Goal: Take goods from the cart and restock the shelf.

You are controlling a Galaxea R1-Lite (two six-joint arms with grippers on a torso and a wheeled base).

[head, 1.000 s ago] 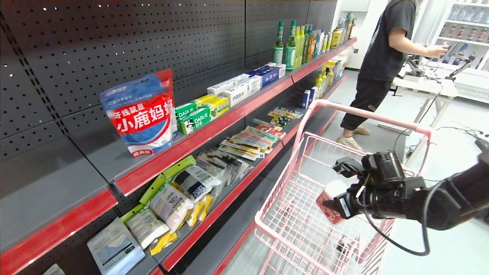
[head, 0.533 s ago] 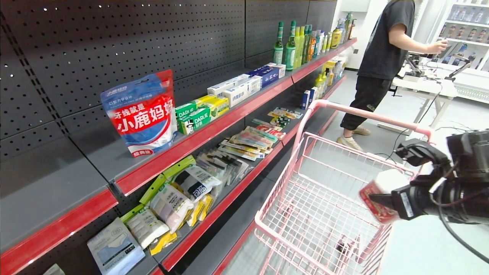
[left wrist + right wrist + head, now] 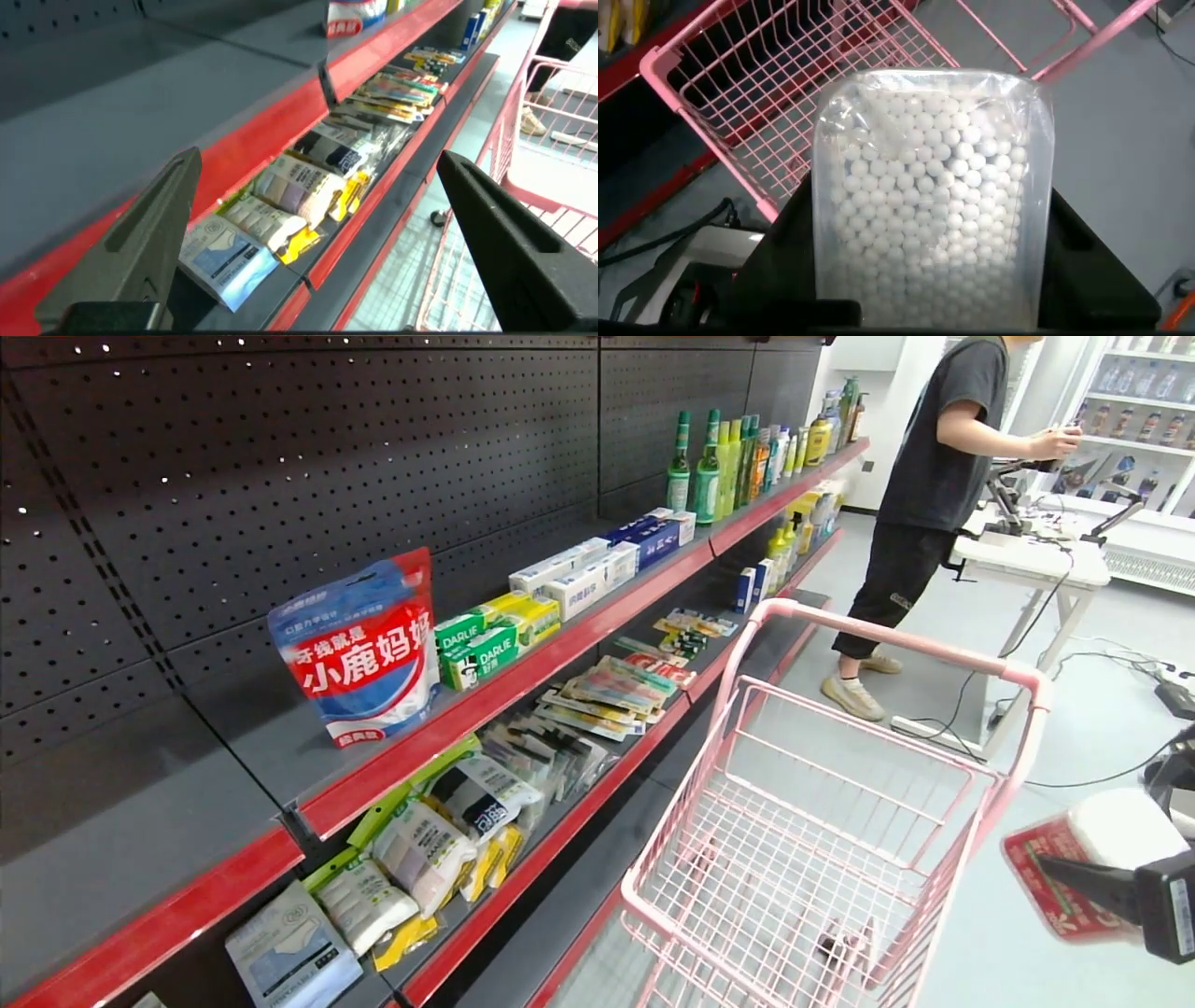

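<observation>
My right gripper (image 3: 1111, 887) is at the lower right of the head view, past the right side of the pink cart (image 3: 868, 625). It is shut on a clear pack of white beads with a red label (image 3: 1074, 868). In the right wrist view the pack of white beads (image 3: 938, 196) sits upright between the dark fingers, with the cart basket (image 3: 738, 103) beyond it. My left gripper (image 3: 318, 159) is open with nothing in it, facing the red-edged shelf (image 3: 280, 121) and the packs on its lower level.
On the upper shelf (image 3: 485, 695) stand a blue-and-red pouch (image 3: 359, 649), toothpaste boxes (image 3: 490, 639) and bottles (image 3: 719, 457). Bare shelf (image 3: 140, 803) lies left of the pouch. Flat packs (image 3: 439, 840) fill the level below. The cart basket is empty.
My right gripper has carried the bead pack from over the cart basket rightward, out past the cart's right side. The head camera has tilted slightly, shifting the whole picture down.
</observation>
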